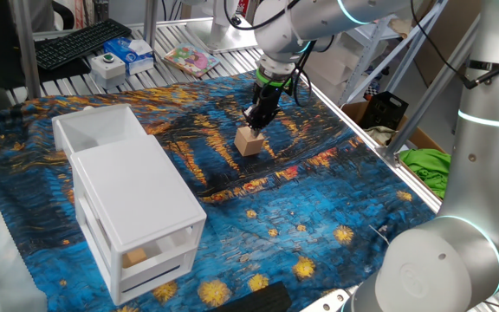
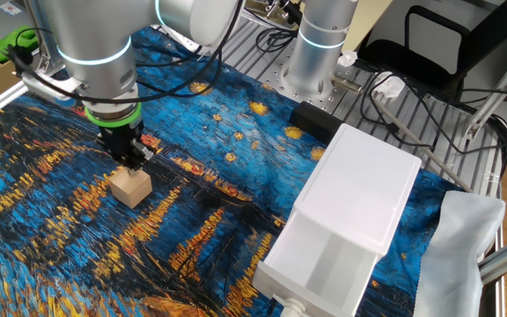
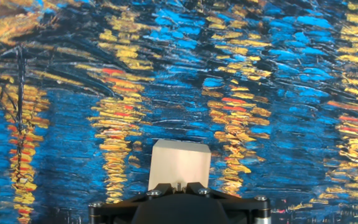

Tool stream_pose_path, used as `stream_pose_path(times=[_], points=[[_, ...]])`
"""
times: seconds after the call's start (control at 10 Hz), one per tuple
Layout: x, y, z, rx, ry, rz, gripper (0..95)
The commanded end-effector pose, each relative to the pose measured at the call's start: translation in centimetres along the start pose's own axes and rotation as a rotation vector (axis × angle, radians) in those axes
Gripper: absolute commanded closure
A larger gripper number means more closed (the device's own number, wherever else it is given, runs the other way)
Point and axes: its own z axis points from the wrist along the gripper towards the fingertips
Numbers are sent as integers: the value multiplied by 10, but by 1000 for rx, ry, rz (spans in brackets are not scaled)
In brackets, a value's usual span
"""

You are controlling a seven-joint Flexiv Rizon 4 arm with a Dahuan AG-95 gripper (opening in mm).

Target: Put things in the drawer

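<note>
A light-tan wooden cube rests on the painted blue-and-yellow cloth, right of the white cabinet. It also shows in the other fixed view and at the bottom middle of the hand view. My gripper hangs just above the cube's top, with its fingertips close together and nothing between them; it also shows in the other fixed view. The cabinet's top white drawer is pulled out and open, with no block visible inside; it also shows in the other fixed view.
The white cabinet stands at the left of the cloth. Another tan block shows behind a lower see-through drawer front. A keyboard, boxes and a metal frame lie beyond the cloth's far edge. My arm's base stands at the front right.
</note>
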Motion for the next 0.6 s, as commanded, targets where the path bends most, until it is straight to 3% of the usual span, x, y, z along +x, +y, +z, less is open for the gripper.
stream_pose_path(times=[0.1,0.6], points=[[2,0,0,-13,-6,2,950],[2,0,0,-13,-12,29,950]])
